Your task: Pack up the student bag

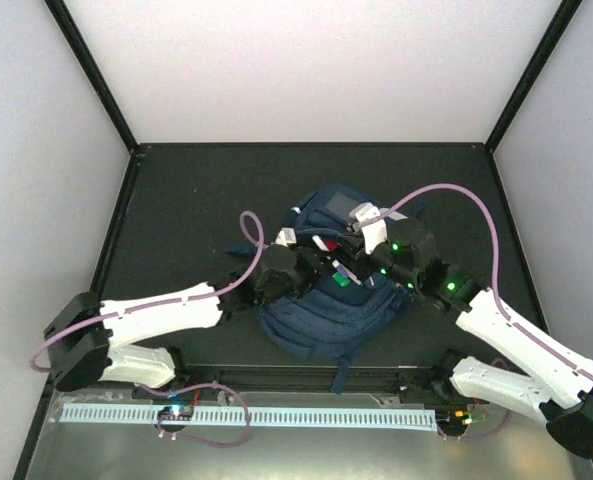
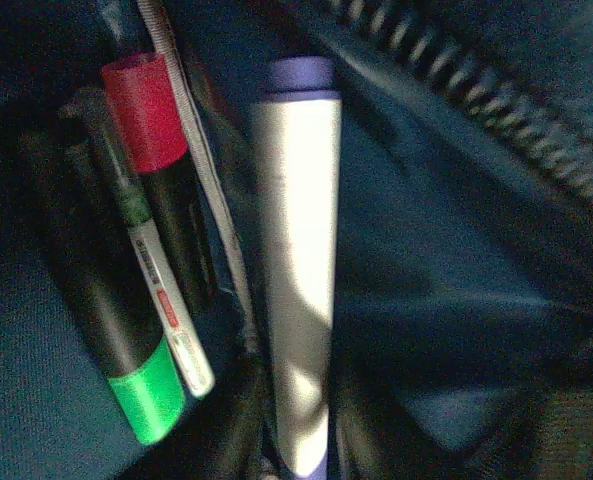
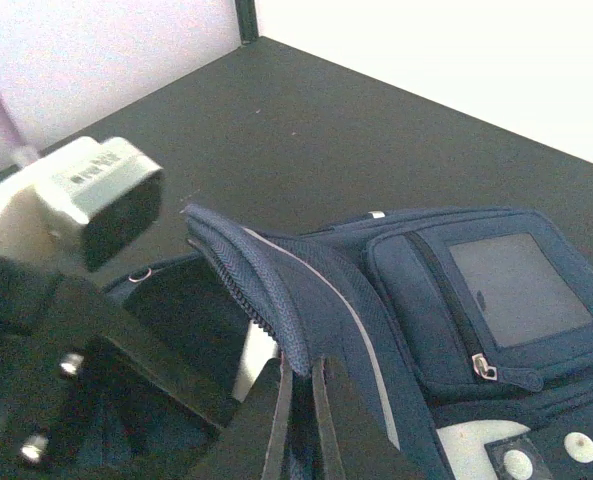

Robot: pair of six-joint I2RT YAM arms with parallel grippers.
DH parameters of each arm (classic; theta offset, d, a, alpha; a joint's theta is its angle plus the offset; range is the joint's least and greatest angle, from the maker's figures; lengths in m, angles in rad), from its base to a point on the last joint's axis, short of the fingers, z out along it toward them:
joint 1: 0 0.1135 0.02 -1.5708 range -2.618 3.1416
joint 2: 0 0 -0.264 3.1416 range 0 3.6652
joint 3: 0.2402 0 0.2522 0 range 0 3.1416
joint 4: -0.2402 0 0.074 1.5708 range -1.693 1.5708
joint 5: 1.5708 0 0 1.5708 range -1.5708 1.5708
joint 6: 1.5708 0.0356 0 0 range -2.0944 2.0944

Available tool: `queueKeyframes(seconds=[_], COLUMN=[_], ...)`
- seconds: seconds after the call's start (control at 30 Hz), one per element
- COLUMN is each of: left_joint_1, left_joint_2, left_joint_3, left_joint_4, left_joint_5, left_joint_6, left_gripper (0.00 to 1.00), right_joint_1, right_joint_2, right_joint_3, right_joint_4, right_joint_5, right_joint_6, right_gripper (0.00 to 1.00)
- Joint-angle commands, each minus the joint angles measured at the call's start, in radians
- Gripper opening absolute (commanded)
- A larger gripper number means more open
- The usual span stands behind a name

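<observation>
Hold the flap (image 3: 276, 300) of the bag (image 1: 316, 320), lying at the middle of the bench (image 1: 176, 200), well up with the right pincer (image 3: 301, 390) clamped on its edge, to leave the mouth wide. Ease the white pen (image 2: 296, 250), pinched narrow in the left pincer (image 2: 298, 445) inside the bag, straight down beside the red-capped pen (image 2: 146, 115) and green-capped pen (image 2: 148, 395). Release only once seated, clear of the zip teeth (image 2: 456, 75).

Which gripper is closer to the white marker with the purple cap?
Left. The left gripper has the white marker between its fingers inside the student bag; the right gripper pinches the bag's zipper edge, apart from it.
</observation>
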Motion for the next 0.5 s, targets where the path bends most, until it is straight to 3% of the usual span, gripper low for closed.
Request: queueKeyframes(seconds=[0.0, 0.07, 0.1, 0.17, 0.47], left_joint_1=[0.017, 0.026, 0.025, 0.027, 0.028], left_joint_2=[0.108, 0.135, 0.138, 0.129, -0.023], left_joint_3=[0.084, 0.137, 0.169, 0.198, 0.192], left_joint_4=[-0.024, -0.096, -0.158, -0.213, -0.325], left_joint_5=[-0.004, 0.044, 0.046, 0.045, 0.124], left_joint_6=[-0.116, -0.094, -0.073, -0.018, 0.254], left_gripper=[0.35, 0.75, 0.88, 0.92, 0.89], right_joint_1=[-0.006, -0.006, -0.005, -0.005, -0.006], right_joint_2=[-0.040, -0.042, -0.043, -0.048, -0.044], right_joint_3=[0.014, 0.015, 0.015, 0.010, -0.002], right_joint_4=[0.086, 0.079, 0.079, 0.080, 0.095], right_joint_5=[0.045, 0.048, 0.050, 0.057, 0.064], right_joint_6=[-0.012, -0.017, -0.020, -0.025, -0.032], right_gripper=[0.02, 0.02, 0.02, 0.02, 0.02])
